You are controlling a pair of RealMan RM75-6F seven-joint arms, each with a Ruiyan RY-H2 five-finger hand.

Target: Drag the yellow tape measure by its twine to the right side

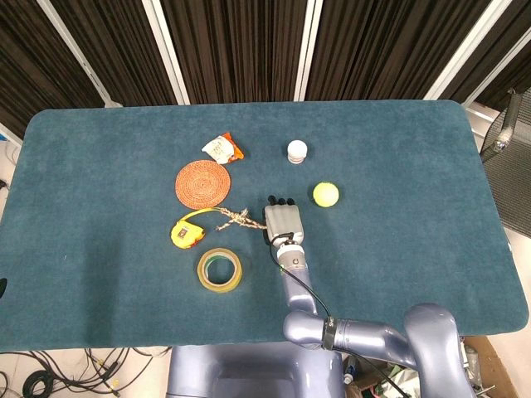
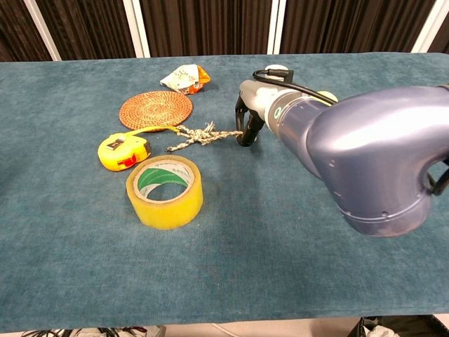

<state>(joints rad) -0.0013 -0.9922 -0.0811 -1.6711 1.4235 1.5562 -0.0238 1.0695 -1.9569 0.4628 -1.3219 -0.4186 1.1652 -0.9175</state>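
The yellow tape measure (image 1: 187, 232) (image 2: 123, 152) lies left of the table's middle. Its knotted twine (image 1: 239, 219) (image 2: 200, 137) trails right along the cloth. My right hand (image 1: 282, 222) (image 2: 249, 126) is at the twine's right end, fingers pointing forward over the table and closed around that end. The chest view shows the twine running straight into the fingertips. The left hand appears in neither view.
A roll of yellow packing tape (image 1: 220, 269) (image 2: 165, 191) stands just in front of the tape measure. Behind it lie a woven round coaster (image 1: 202, 183) (image 2: 156, 110) and a snack packet (image 1: 222, 148) (image 2: 184, 76). A white knob-like object (image 1: 297, 151) sits beyond the hand and a yellow ball (image 1: 325, 194) to its right, on the blue table cloth (image 1: 415, 249).
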